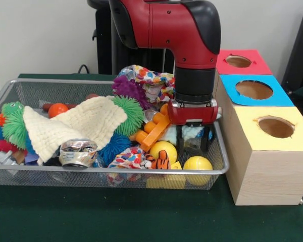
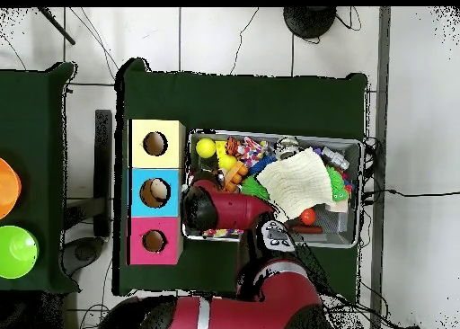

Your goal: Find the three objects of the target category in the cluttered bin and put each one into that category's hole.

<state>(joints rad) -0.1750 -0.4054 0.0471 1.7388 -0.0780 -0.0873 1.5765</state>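
Note:
The wire mesh bin [image 1: 116, 171] is full of toys and cloths. My gripper [image 1: 194, 140] is down inside its right end, close to the boxes. Its black fingers [image 1: 182, 138] stand on either side of a clear crinkly bottle [image 1: 193, 134] and press on it. The blue-topped box with its round hole [image 1: 254, 89] stands just right of the bin, between the red and yellow boxes. In the overhead view the arm [image 2: 225, 207] covers the gripper, and the blue hole [image 2: 154, 191] lies left of the bin [image 2: 359, 191]. I cannot make out any other clear bottles.
A crushed silver can [image 1: 78, 152] lies at the bin's front under a cream knitted cloth [image 1: 76, 126]. Two yellow balls [image 1: 163, 149] and an orange toy lie beside the gripper. The red-topped hole [image 1: 238, 61] is behind the blue one and the yellow-topped hole [image 1: 275, 126] in front.

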